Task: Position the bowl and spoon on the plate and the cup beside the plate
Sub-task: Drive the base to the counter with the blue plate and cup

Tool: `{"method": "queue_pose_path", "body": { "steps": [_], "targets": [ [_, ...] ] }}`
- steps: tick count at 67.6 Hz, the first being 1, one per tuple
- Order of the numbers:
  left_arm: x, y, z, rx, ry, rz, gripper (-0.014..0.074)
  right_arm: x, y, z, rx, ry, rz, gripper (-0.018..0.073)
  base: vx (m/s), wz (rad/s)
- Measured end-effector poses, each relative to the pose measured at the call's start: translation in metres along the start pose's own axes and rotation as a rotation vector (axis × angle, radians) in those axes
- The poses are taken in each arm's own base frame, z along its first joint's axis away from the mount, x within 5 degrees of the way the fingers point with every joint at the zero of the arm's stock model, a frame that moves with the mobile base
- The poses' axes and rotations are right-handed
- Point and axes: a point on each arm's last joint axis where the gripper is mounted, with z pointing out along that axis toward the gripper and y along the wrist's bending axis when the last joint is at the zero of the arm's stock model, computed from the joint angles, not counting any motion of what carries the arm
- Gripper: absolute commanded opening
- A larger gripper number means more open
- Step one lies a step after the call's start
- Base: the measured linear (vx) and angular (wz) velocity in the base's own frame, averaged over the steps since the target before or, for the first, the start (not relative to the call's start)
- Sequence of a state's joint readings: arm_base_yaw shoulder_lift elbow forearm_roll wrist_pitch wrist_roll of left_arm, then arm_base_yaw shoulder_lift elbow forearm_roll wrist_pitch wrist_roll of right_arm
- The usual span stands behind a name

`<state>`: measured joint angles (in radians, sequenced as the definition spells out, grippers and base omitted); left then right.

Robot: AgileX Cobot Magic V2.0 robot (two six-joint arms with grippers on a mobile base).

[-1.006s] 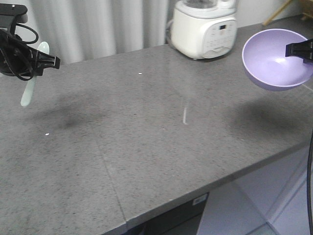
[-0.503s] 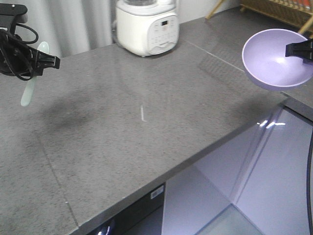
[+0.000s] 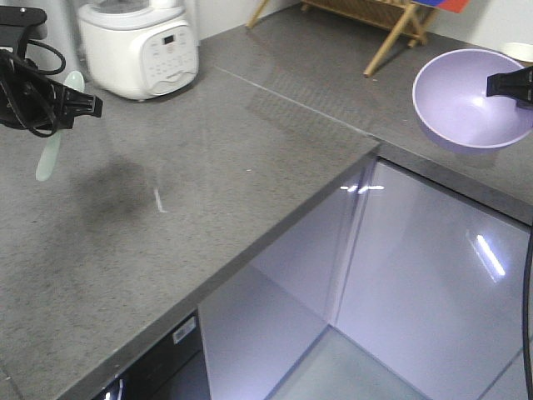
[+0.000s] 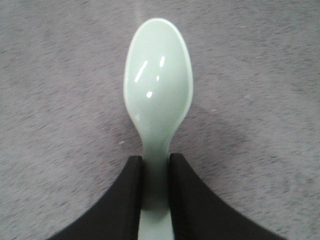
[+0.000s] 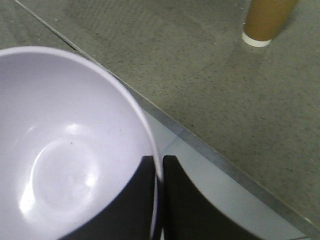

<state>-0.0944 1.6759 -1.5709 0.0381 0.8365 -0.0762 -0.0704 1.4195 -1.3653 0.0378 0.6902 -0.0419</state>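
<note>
- Left gripper (image 4: 156, 170): closed on the handle of the spoon (image 4: 157, 95), which is held bowl-end up at the left edge of the front view, clear of the countertop (image 3: 166, 208)
- Right gripper (image 5: 158, 170): clamped on the rim of the bowl (image 5: 65, 150), one finger inside and one outside; the bowl is carried in the air at the right edge of the front view, tilted, empty
- Cup (image 5: 265, 20): upright on the counter, upper right of the right wrist view, well apart from the bowl
- Plate: not in view in any picture
- Step in hand, as I judge it: carrying both items toward the plate; I keep both grips firm, level the bowl before lowering, set it down first, then lay the spoon with it
- Risk: the thin rim grip may let the bowl swing or slip
- Change from the earlier frame: the rice cooker (image 3: 141, 46) has slid from top centre to upper left, a wooden rack (image 3: 366, 17) now shows at the top, and glossy cabinet fronts (image 3: 416, 267) fill the lower right; my grippers and their loads sit at the same spots in the frame
</note>
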Motion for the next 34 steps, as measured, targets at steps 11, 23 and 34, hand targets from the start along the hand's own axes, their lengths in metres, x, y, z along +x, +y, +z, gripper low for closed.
{"method": "queue_pose_path", "body": {
  "steps": [11, 23, 34],
  "targets": [
    [0.0, 0.0, 0.0, 0.0, 0.0, 0.0, -0.0006, 0.0, 0.0, 0.0, 0.0, 0.0, 0.0, -0.0011, -0.01, -0.37],
    [0.0, 0.0, 0.0, 0.0, 0.0, 0.0, -0.0006, 0.0, 0.0, 0.0, 0.0, 0.0, -0.001, -0.0011, -0.01, -0.37],
    [0.0, 0.0, 0.0, 0.0, 0.0, 0.0, -0.0006, 0.0, 0.0, 0.0, 0.0, 0.0, -0.001, -0.0011, -0.01, -0.42]
  ]
}}
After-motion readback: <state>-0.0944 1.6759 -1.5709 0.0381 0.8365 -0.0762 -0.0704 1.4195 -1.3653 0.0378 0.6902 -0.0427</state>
